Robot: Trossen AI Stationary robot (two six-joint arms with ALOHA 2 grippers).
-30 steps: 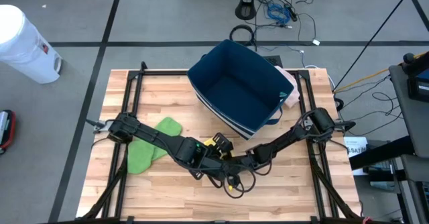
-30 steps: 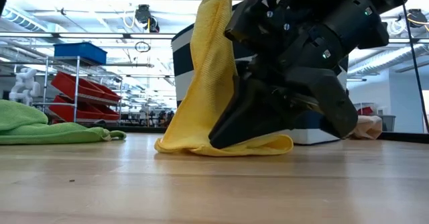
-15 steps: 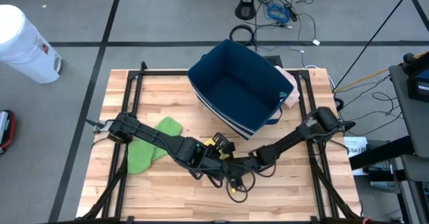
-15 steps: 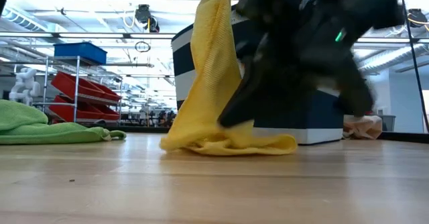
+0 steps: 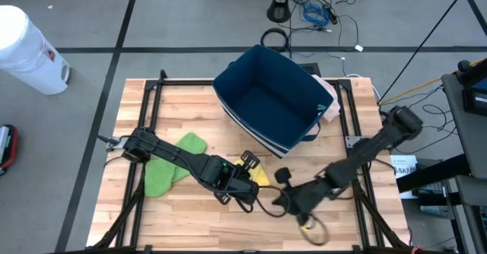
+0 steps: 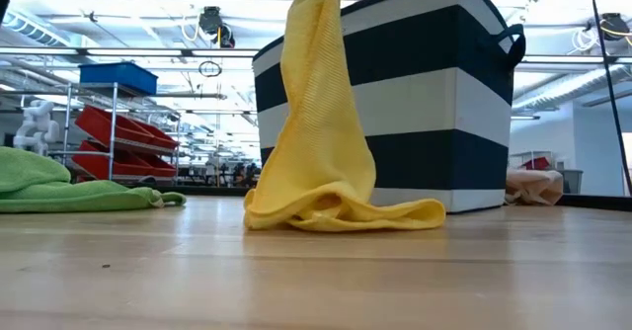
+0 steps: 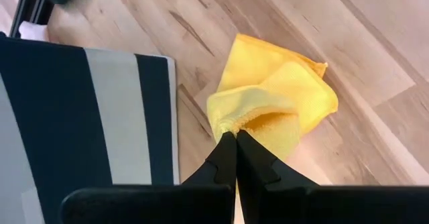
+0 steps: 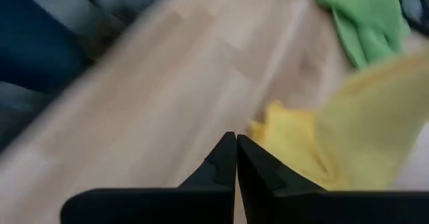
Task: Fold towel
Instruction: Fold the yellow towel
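A yellow towel [image 6: 321,123] hangs from my left gripper [image 7: 231,135], which is shut on its top end above the table's middle [image 5: 243,179]. The towel's bunched lower end [image 6: 346,211] rests on the wood, and it also shows in the high view [image 5: 257,172]. My right gripper [image 8: 231,140] is shut on nothing. It hovers to the near right of the towel [image 5: 280,195] and points toward it. It is out of the low view. My left gripper pinches the yellow towel's top end [image 7: 236,120] between its two fingers, from above and pointing down. The cloth is gathered there; one layer or several, I cannot tell. The towel hangs below the fingers, with its lower end [image 6: 346,211] crumpled on the table.
A navy-and-white striped basket [image 5: 274,98] stands just behind the towel, toward the far edge. A green towel [image 5: 169,166] lies crumpled at the left, under the left arm. A pink cloth [image 5: 329,94] lies at the basket's right side. Bare wood [image 5: 190,220] runs along the near edge.
My right gripper has drawn quickly back from the towel's lower part toward the table's near right, leaving the low view. The towel's lower end has shifted slightly right and settled flatter on the table. My left gripper has kept the top end up.
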